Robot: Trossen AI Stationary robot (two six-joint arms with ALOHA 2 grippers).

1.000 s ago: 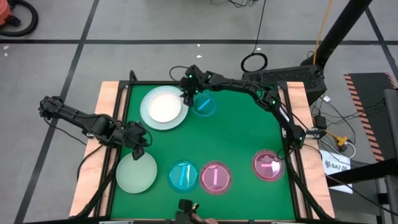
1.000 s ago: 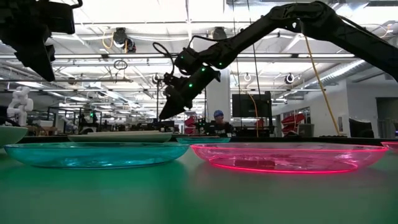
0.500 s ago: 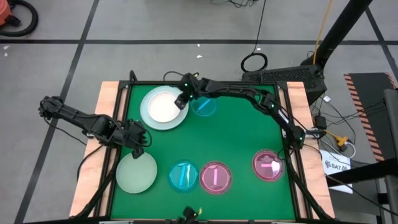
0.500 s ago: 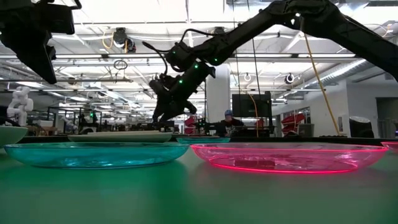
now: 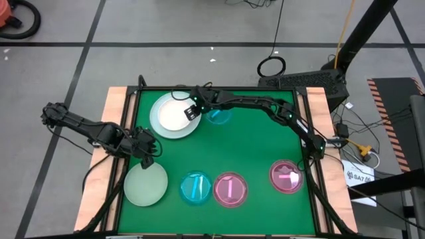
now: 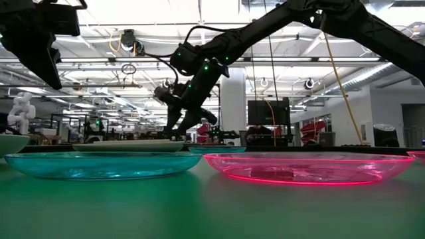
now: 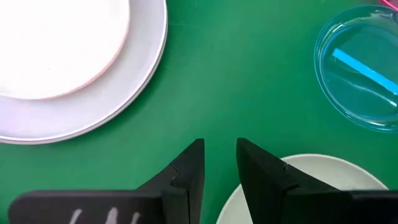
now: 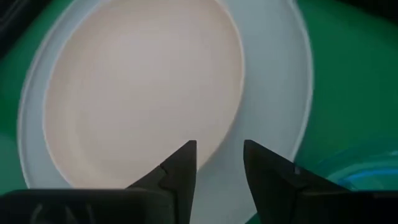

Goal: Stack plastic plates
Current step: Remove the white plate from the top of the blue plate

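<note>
A white plate lies on a larger pale grey plate [image 5: 174, 115] at the table's far left. A pale green plate [image 5: 145, 184] lies at the near left. A cyan plate [image 5: 218, 114] lies right of the stack; another cyan plate [image 5: 195, 187] and two pink plates [image 5: 230, 188] [image 5: 286, 176] line the near side. My right gripper [image 5: 191, 111] hangs open above the stack's right rim [image 8: 273, 124], apart from it in the low view [image 6: 174, 126]. My left gripper [image 5: 147, 151] is open above bare mat [image 7: 221, 155], between the stack and the green plate.
The green mat is framed by a black rail [image 5: 219, 89] and wooden side boards [image 5: 114, 106]. Open mat lies in the table's middle [image 5: 246, 146]. In the low view the near cyan plate [image 6: 99, 164] and a pink plate [image 6: 305, 166] fill the foreground.
My right gripper has moved a little toward the table's near side, staying by the right rim of the white-on-grey stack, and has turned. The plates have stayed where they were.
</note>
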